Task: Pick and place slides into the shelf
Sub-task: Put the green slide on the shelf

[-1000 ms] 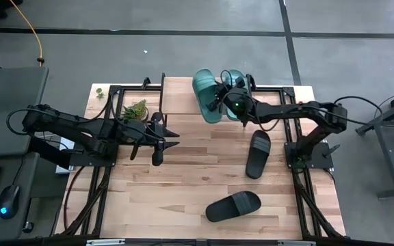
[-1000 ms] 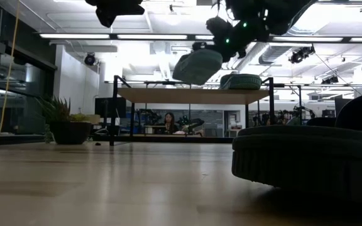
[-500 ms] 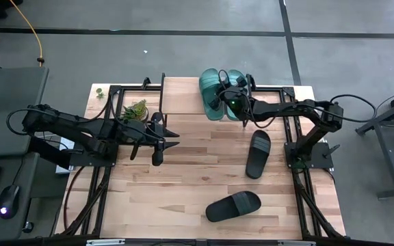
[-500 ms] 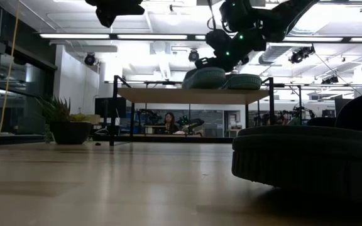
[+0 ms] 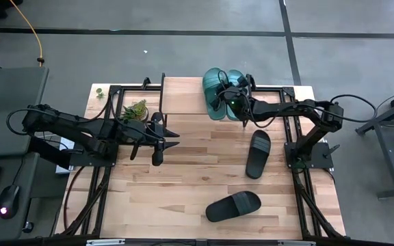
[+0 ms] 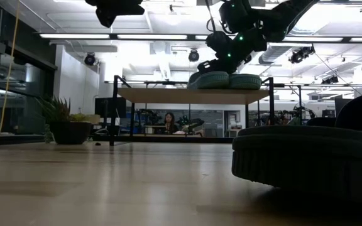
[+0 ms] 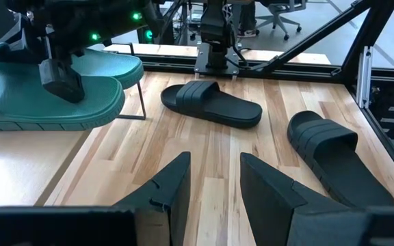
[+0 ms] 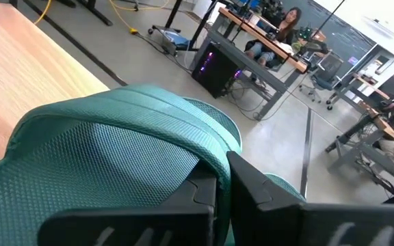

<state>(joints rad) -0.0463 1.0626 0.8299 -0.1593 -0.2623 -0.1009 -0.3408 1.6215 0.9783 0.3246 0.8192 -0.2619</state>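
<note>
Overhead, black slides (image 5: 258, 153) show whole; low view crops them.

Matt ribbed rubber slides (image 5: 217, 92) on the pale wooden shelf (image 5: 183, 96).

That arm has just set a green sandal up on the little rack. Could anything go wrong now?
Possibly. The right gripper is shut on the ribbed strap of the teal-green rubber slide, which sits close beside the other teal slide on the light wooden shelf. Pulling away carelessly could drag it or nudge its neighbour. Two black slides are yet to be shelved.
</note>
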